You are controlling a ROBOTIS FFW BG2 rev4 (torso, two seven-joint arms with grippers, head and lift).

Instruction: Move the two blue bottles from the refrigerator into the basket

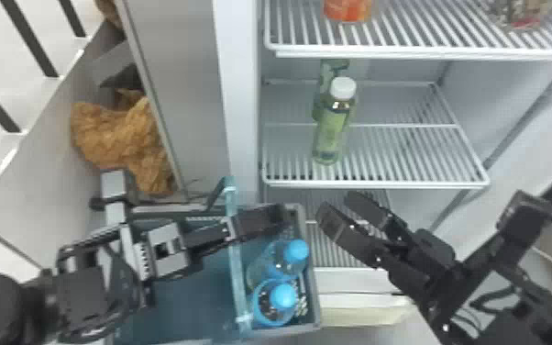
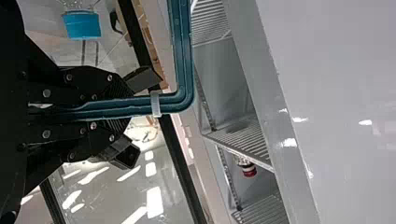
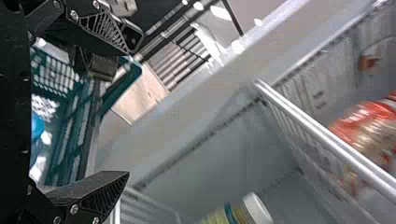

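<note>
White wire shelves are in front of you, with a green bottle on one. Both blue bottles are in the basket. Your left gripper pinches the basket's handle; your right gripper has its fingers apart.

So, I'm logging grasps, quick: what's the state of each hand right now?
Left hand: closed on the basket handle.
Right hand: open, empty.

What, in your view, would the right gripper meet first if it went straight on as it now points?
Probably the refrigerator's left side, or the middle shelf's front corner; depth leaves it unclear which.
</note>
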